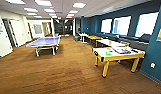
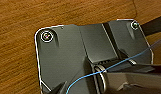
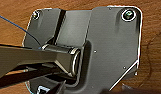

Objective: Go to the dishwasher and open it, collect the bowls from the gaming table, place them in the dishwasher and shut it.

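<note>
The gaming table, white-topped with a yellow rim and legs, stands at the right of the head view, a few steps ahead beside the teal wall. A lime-green bowl sits on its white top near the nearer end. A flat dark object lies further along the top. I cannot make out a second bowl. The dishwasher is out of view. Both wrist views look past the robot's dark plates onto brown wood floor.
A blue ping-pong table stands at the middle left. More low tables and dark benches line the windowed right wall. Open wood floor lies between me and the gaming table. White doors are on the left wall.
</note>
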Tool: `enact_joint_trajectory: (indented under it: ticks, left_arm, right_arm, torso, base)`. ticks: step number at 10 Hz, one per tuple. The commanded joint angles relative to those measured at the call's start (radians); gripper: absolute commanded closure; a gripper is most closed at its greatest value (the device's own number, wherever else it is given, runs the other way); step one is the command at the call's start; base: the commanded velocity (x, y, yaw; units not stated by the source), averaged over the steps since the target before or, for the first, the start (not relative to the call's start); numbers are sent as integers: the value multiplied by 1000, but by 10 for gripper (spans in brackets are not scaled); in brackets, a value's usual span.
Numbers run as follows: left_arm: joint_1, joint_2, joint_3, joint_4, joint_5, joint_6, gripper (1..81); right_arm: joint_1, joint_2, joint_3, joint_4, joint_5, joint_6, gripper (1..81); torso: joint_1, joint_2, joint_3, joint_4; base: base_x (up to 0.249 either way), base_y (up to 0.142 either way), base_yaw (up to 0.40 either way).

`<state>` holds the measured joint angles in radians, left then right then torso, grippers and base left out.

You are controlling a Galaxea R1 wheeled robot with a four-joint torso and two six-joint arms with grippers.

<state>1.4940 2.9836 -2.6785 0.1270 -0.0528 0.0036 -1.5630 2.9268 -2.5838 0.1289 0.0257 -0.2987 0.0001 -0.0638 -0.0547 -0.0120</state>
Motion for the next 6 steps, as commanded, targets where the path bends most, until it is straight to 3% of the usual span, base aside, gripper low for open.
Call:
enact_joint_trajectory:
  ticks: [1, 6]
  left_arm:
    - [-56, -7, 0, -3, 45, 6, 10]
    - [-56, -7, -6, -3, 45, 6, 10]
  right_arm:
    - [45, -4, 4, -9, -55, -5, 10]
    - [46, -2, 2, -9, -49, -5, 10]
  torso:
    - [0, 0, 0, 0]
    - [0, 0, 0, 0]
  base:
    - [116, 0, 0]
    - [120, 0, 0]
